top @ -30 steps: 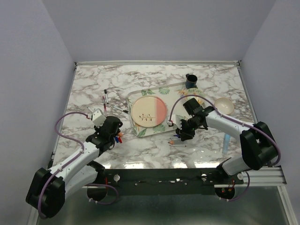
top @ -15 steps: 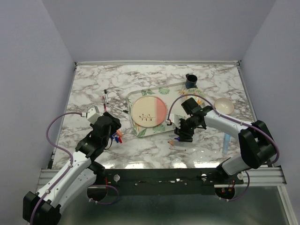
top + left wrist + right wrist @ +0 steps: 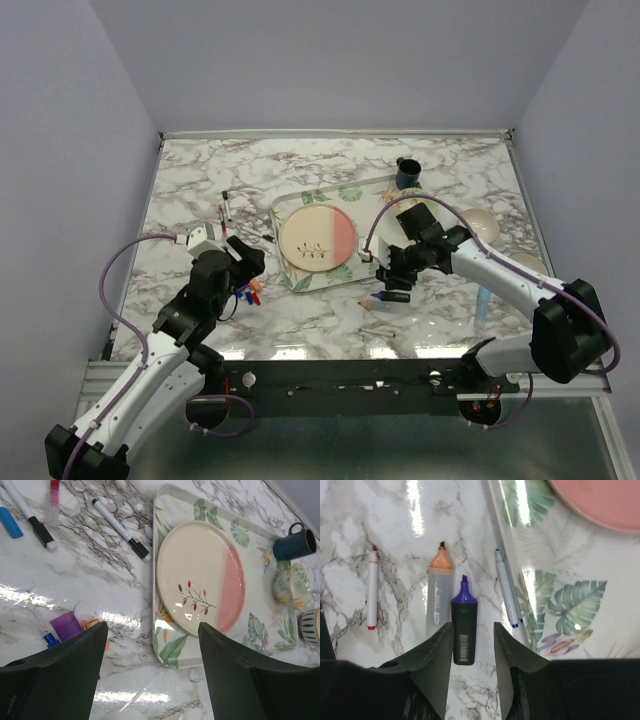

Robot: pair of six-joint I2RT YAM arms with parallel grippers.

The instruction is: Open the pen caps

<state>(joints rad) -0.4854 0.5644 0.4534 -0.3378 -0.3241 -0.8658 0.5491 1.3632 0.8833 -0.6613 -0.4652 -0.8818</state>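
Both left fingers (image 3: 60, 665) and right fingers (image 3: 430, 670) gape empty; closing off-centre, the right could shove the purple highlighter (image 3: 464, 630) into the orange highlighter (image 3: 439, 595) beside it.

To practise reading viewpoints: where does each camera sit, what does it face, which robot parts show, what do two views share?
Top external: above, behind the bases, looking down on the table; left arm and right arm show.
Left wrist: on the left arm, facing the plate; left tool shows.
Right wrist: on the right arm, over the purple highlighter; right tool shows.
Shared: top external and left wrist both see the plate.
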